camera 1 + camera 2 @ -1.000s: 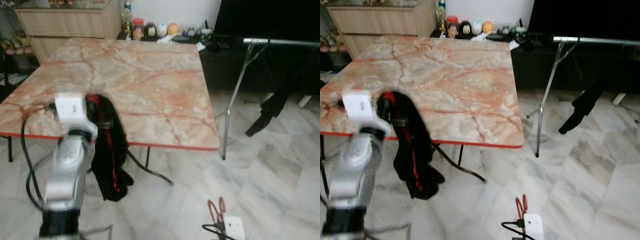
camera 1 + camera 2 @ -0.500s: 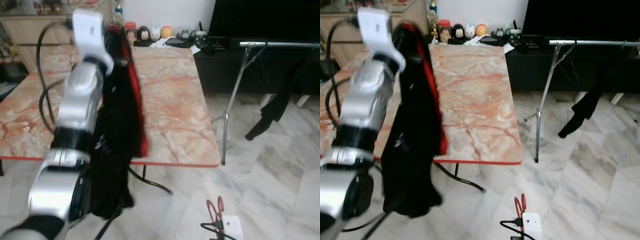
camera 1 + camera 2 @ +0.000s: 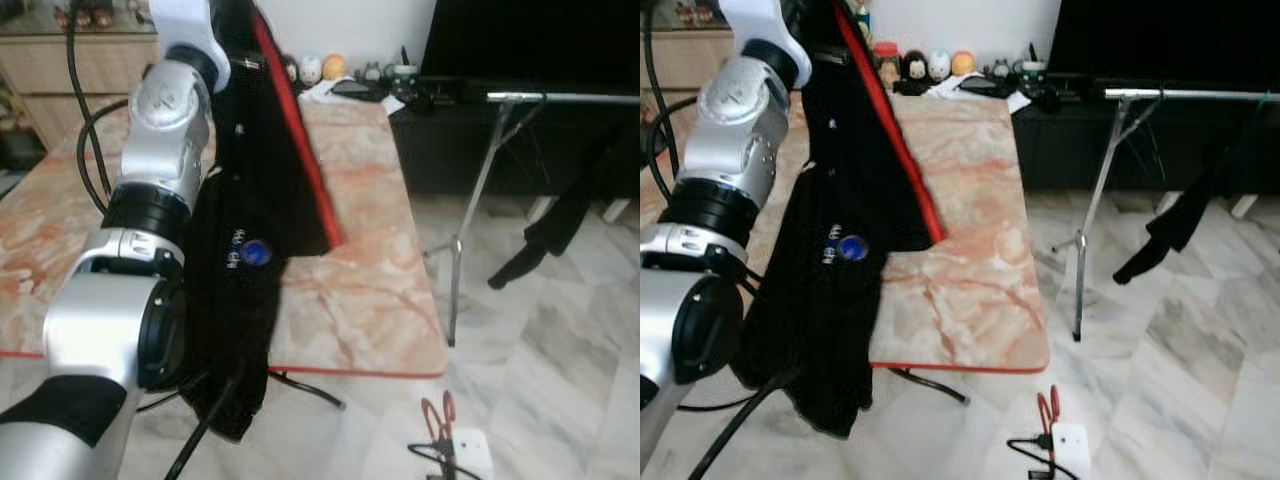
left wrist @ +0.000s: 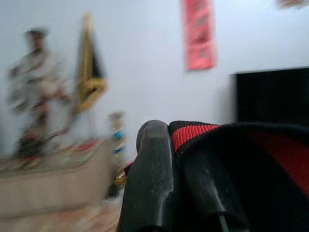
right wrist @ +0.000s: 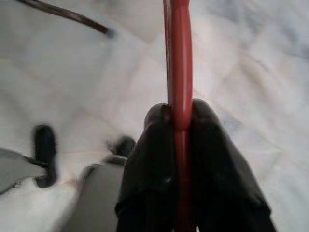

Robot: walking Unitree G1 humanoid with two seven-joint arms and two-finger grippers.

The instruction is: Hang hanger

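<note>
My left arm (image 3: 165, 120) is raised over the marble table (image 3: 370, 290) and holds up a black garment with red trim (image 3: 255, 180), which drapes down past the table's front edge. In the left wrist view the left gripper (image 4: 175, 145) is shut on the garment's red-edged collar (image 4: 198, 133). Low at my right, the right gripper (image 5: 179, 113) is shut on a thin red hanger (image 5: 178, 53) above the floor. From the head, that hanger (image 3: 437, 412) appears beside the white wrist box (image 3: 468, 450).
A metal clothes rail (image 3: 565, 97) on a thin stand (image 3: 470, 230) is to the right of the table, with a dark garment (image 3: 560, 225) hanging from it. Small figurines (image 3: 320, 68) line the table's far side, beside a black screen (image 3: 530, 40). The floor is pale marble.
The left arm has lifted the black garment from the table's front edge to high above it, so it now hangs unfolded. The camera has shifted. The right gripper stays low with the hanger.
</note>
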